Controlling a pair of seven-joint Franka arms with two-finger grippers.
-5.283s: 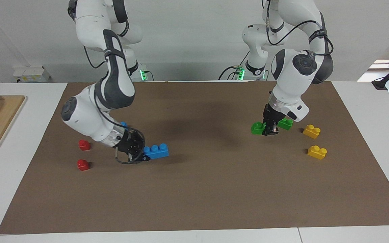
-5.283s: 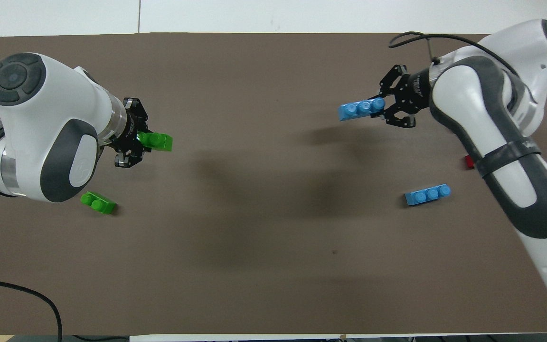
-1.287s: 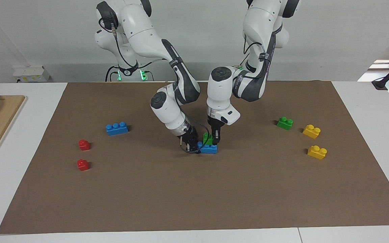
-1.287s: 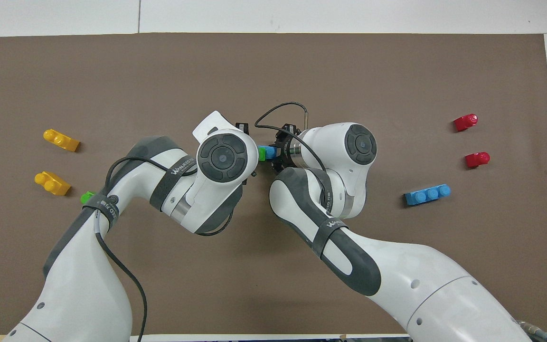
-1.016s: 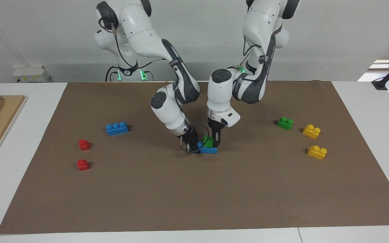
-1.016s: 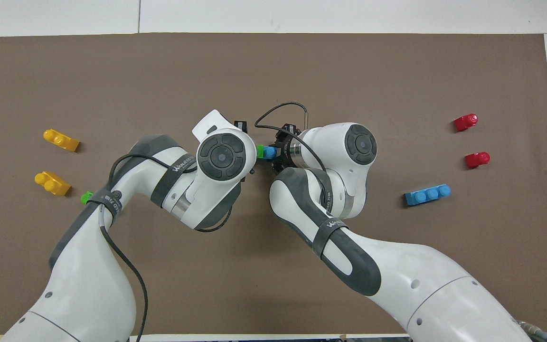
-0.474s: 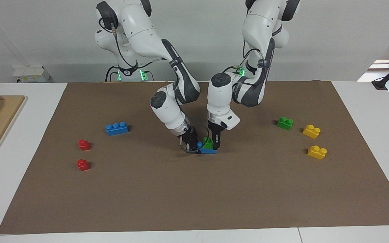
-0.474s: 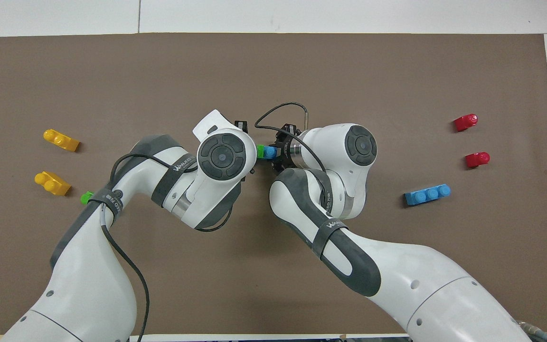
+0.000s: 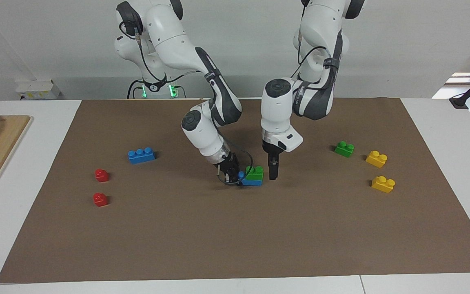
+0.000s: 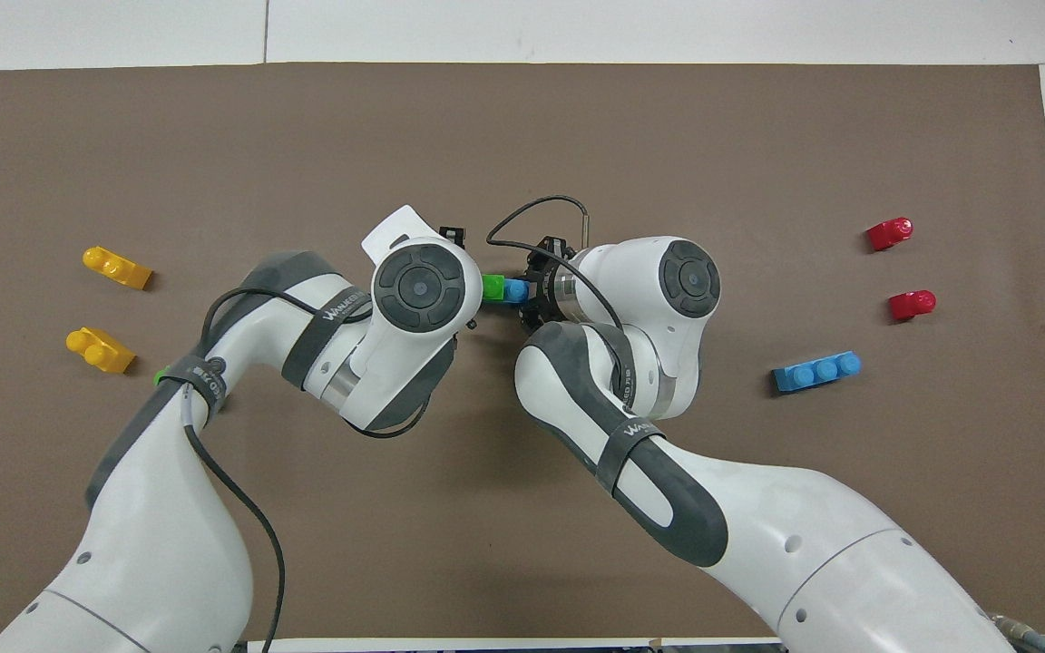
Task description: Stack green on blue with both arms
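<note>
The brown mat [image 9: 341,228] covered the table; the right gripper [image 9: 232,176] stayed clamped on the end of the blue brick [image 9: 252,182] at mid-mat; the left gripper [image 9: 273,169] hung just beside the stack toward the left arm's end, jaws apart and holding nothing; the green brick [image 9: 255,172] sat on the blue.

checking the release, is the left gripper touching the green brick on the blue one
Apart. The facing view shows the left gripper beside the green brick, with a strip of brown mat between them.
</note>
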